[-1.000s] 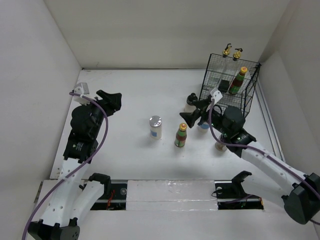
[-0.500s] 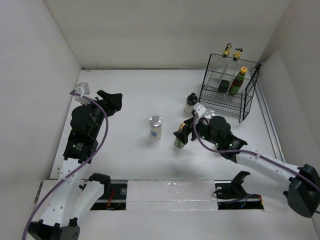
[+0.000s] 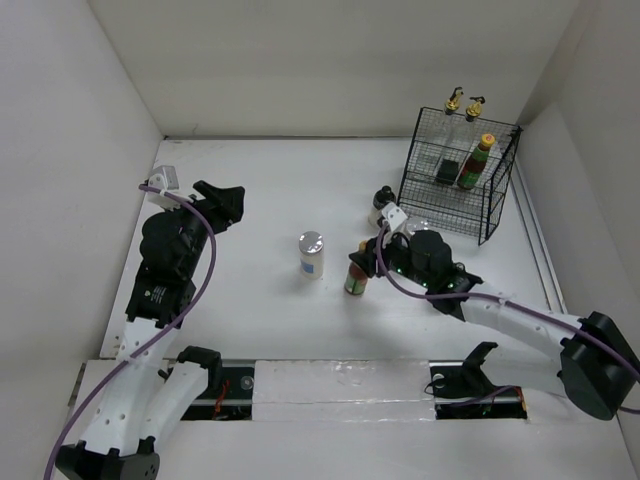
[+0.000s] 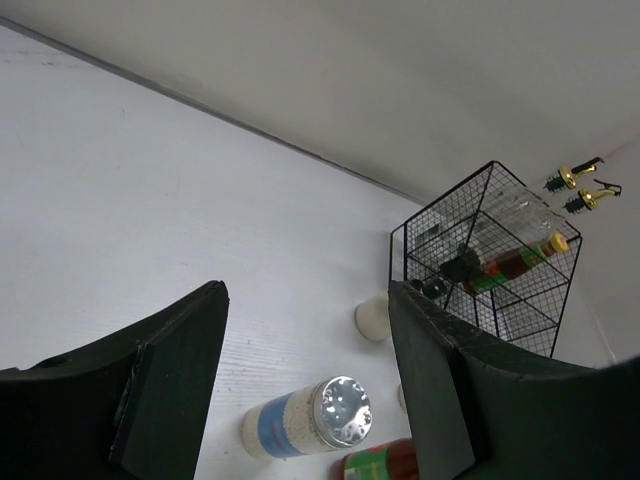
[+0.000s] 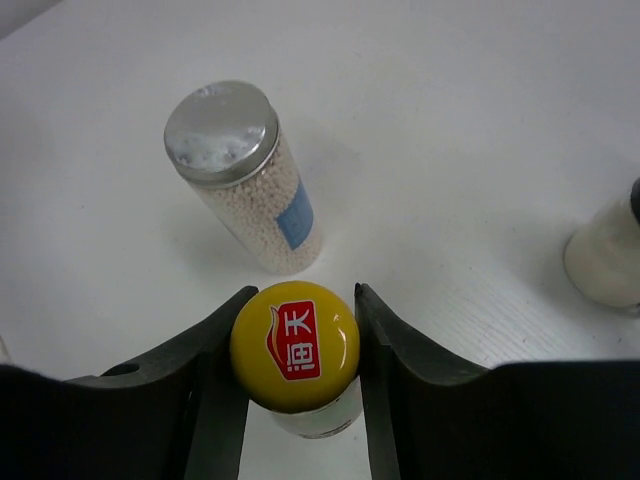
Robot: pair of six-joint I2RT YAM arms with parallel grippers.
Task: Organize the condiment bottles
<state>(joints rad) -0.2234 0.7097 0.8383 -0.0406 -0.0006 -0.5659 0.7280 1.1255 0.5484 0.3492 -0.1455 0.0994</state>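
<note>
My right gripper (image 5: 298, 335) is shut on the yellow-orange cap of a red and green labelled bottle (image 5: 295, 345), which stands upright mid-table (image 3: 357, 277). Both fingers (image 5: 215, 350) touch the cap. A silver-lidded jar of white grains (image 3: 312, 253) stands just left of it (image 5: 245, 180). A black-lidded white jar (image 3: 381, 206) stands behind the right gripper (image 3: 366, 260). Two gold-spouted bottles (image 3: 465, 102), another orange-capped bottle (image 3: 478, 160) and a dark jar (image 3: 447, 171) sit in the wire basket (image 3: 497, 205). My left gripper (image 3: 222, 205) hangs open and holds nothing (image 4: 305, 295), far left of the jars.
The black wire basket (image 4: 440, 235) stands at the back right, close to the right wall. White walls close the table in on the left, back and right. My right forearm (image 3: 500, 315) stretches across the near right.
My right arm has swung left from beside the basket to the orange-capped bottle, and its jaws have closed on the cap. The left arm has not moved.
</note>
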